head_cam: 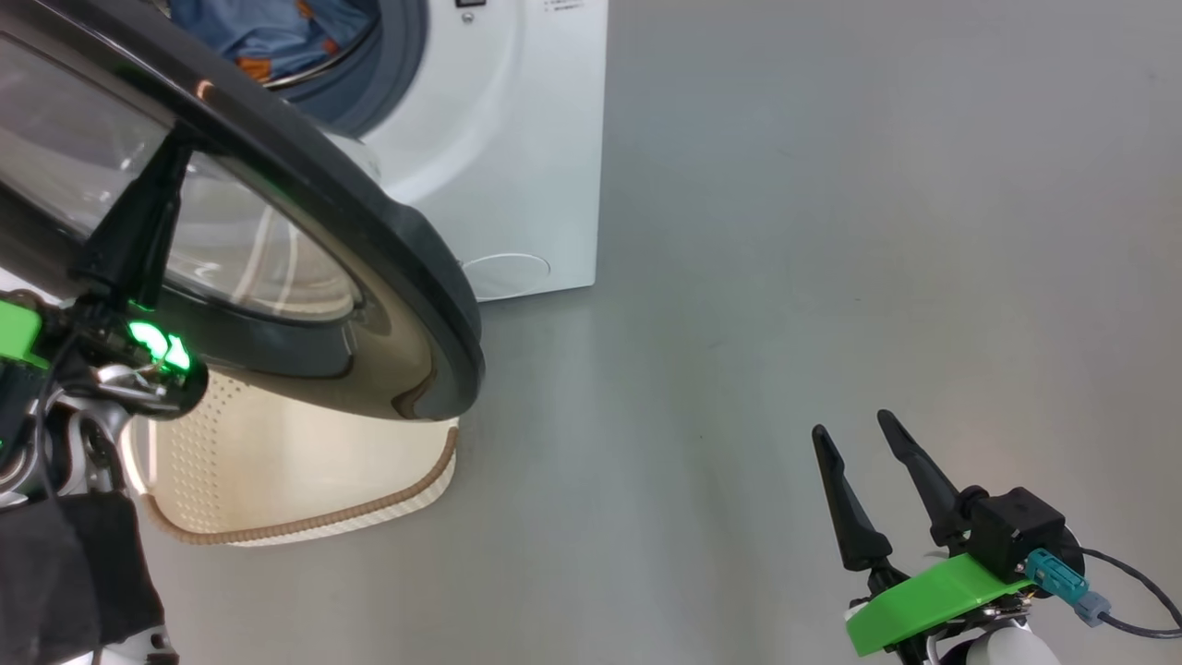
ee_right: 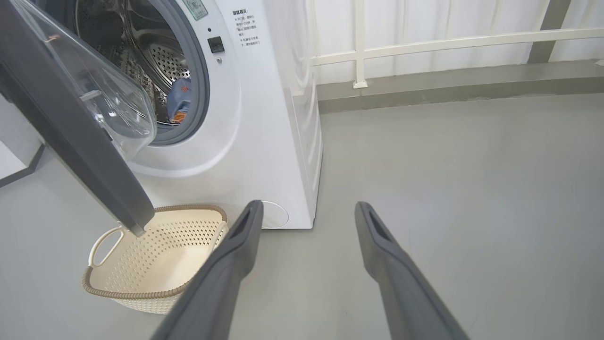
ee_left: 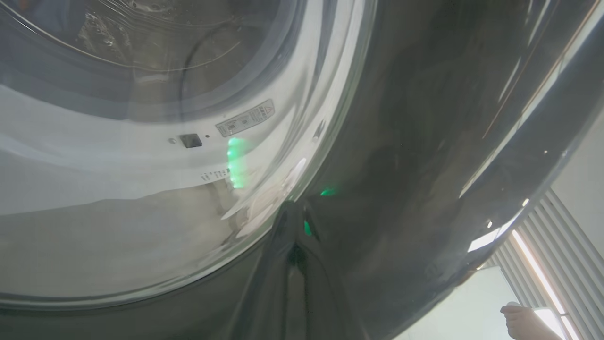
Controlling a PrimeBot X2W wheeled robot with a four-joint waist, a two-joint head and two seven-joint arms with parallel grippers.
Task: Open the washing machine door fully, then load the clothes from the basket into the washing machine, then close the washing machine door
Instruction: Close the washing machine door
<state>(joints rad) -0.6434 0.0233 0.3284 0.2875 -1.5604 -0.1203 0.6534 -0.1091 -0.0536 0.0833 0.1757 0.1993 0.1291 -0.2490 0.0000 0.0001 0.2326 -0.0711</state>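
clothes point(head_cam: 268, 37) loaded, basket point(head_cam: 369, 513) empty: left gripper point(head_cam: 175, 162), pinched shut on nothing, tips against the washing machine door point(head_cam: 406, 268), should push it evenly until latched, wide-open right gripper point(head_cam: 851, 425) out of its path

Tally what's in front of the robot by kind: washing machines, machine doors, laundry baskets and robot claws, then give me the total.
Washing machine: 1
Washing machine door: 1
Basket: 1
Claws: 2 (left claw, right claw)
Total: 5
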